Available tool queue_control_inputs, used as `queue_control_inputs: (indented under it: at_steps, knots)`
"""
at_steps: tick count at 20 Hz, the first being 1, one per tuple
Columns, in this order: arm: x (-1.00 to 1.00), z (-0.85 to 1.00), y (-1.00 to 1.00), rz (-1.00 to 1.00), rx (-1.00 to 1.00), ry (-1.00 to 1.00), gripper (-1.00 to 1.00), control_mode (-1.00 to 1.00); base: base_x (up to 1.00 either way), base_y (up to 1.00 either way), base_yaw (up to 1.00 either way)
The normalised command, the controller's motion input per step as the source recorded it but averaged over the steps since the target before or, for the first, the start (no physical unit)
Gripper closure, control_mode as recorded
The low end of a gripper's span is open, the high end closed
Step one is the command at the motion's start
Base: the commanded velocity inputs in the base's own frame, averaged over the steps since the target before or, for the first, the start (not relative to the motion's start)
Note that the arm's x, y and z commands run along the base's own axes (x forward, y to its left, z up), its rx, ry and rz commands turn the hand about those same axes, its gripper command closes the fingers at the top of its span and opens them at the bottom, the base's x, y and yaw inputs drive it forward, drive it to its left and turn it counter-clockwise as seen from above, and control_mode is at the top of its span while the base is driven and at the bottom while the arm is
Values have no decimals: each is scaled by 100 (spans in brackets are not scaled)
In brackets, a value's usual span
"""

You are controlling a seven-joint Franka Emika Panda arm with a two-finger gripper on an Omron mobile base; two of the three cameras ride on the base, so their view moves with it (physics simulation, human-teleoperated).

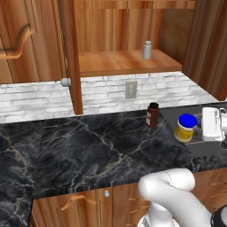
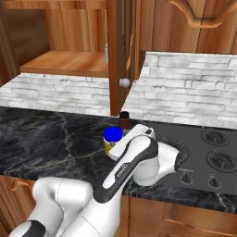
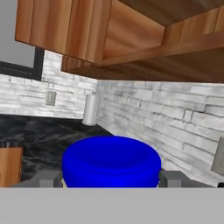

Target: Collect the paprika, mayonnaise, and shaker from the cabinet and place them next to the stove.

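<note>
Here the tool (image 3: 111, 179) is at the right edge of the left base view, and the mayonnaise (image 1: 185, 127) is between its fingers (image 3: 175, 178). In the hand view the blue lid fills the lower middle, with one grey tip on each side of it, so the tool pinches the mayonnaise. The jar seems to be in the air above the dark marble surface (image 1: 88, 146), near the stove (image 2: 210, 148). The paprika (image 1: 152, 115) stands upright just behind it, near the brick wall, right of centre in the left base view. The shaker (image 1: 147, 49) is on the shelf of the cabinet (image 1: 124, 62), in the upper middle of that view, with the door open.
</note>
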Motion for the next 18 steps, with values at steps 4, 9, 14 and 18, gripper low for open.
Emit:
queue_control_inputs:
  at_steps: [4, 9, 14, 18]
  knots:
    - [61, -35, -3, 6, 0, 0, 100, -100, 0, 0, 0]
    - [68, -33, 0, 1, 1, 3, 100, -100, 0, 0, 0]
    - [65, -35, -2, 2, 0, 2, 100, -100, 0, 0, 0]
    - [55, -37, -9, 5, 0, 0, 100, -100, 0, 0, 0]
